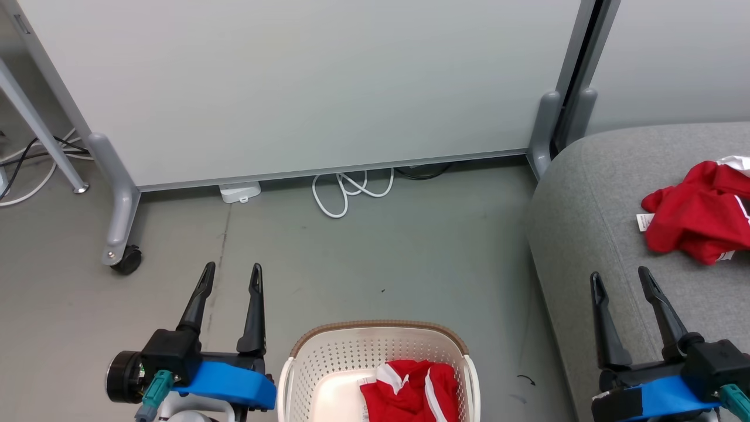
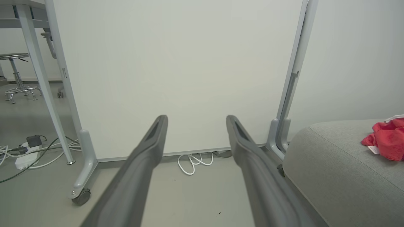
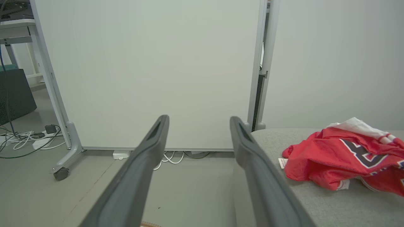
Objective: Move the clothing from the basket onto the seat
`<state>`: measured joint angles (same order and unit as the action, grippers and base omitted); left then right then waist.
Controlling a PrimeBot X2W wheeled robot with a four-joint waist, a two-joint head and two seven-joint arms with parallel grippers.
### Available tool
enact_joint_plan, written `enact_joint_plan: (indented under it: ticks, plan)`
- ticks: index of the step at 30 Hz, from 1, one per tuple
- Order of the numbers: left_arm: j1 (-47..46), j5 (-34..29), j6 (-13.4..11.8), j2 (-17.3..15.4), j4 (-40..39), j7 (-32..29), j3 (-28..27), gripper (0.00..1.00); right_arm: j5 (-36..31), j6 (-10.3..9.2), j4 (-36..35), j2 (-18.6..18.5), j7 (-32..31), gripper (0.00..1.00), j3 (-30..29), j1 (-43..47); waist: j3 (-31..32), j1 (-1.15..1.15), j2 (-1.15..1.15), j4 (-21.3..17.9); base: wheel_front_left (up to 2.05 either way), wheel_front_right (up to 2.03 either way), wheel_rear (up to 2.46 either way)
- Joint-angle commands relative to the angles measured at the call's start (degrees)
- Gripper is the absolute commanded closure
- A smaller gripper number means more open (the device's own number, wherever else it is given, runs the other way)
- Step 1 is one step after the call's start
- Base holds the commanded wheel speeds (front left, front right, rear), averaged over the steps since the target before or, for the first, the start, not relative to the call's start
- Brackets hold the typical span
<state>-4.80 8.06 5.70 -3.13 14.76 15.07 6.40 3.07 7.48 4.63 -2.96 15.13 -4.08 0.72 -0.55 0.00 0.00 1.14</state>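
Observation:
A red garment with white stripes (image 1: 413, 391) lies crumpled in the cream basket (image 1: 328, 357) at the bottom centre of the head view. A red jersey (image 1: 697, 214) with dark lettering (image 3: 350, 159) rests on the grey seat (image 1: 592, 193) at the right; it also shows at the edge of the left wrist view (image 2: 388, 142). My left gripper (image 1: 231, 274) stands open and empty over the floor, left of the basket. My right gripper (image 1: 620, 278) is open and empty over the seat's front edge, short of the jersey.
A pale partition panel (image 1: 304, 82) on grey castor feet (image 1: 120, 258) stands behind. White cables (image 1: 345, 190) lie coiled on the floor under it. A table leg (image 1: 41, 135) and more cords (image 2: 28, 151) are at the far left.

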Motion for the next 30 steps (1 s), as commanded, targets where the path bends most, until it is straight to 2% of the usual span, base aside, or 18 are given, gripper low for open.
enact_joint_plan:
  ticks: [1, 13, 19, 28, 30]
  plan:
    - [0.29, -0.28, 0.3, 0.1, 0.05, 0.15, -0.23, 0.0, 0.07, 0.03, 0.08, 0.12, 0.03, 0.0, 0.03, 0.65, -0.01, 0.0, 0.0, -0.09, 0.0, 0.0, 0.0]
    - [-5.74, -1.52, 1.5, -0.35, 3.58, 0.15, 3.44, 0.0, -0.5, 0.03, -1.04, 0.1, 0.04, 0.0, -0.38, -2.69, -3.89, 0.0, 0.0, -1.54, 0.0, 0.0, 0.0]
    - [-12.43, -0.97, 1.76, -0.49, 8.78, 0.14, 8.82, 0.0, -0.79, 0.03, -2.27, 0.1, 0.03, 0.0, -1.23, -6.41, -9.88, 0.0, 0.0, -2.89, 0.0, 0.0, 0.0]
    - [-24.5, 1.61, 1.77, -1.36, 20.49, 0.15, 21.32, 0.0, -0.96, 0.03, -4.0, 0.0, 0.03, 0.0, -1.39, -13.8, -20.89, 0.0, 0.0, -5.75, 0.0, 0.0, 0.0]
    - [-25.92, 2.01, 1.76, -1.42, 21.72, 0.14, 22.46, 0.0, -0.96, 0.03, -4.15, 0.0, 0.03, 0.0, -1.25, -14.45, -22.1, 0.0, 0.0, -6.17, 0.0, 0.0, 0.0]
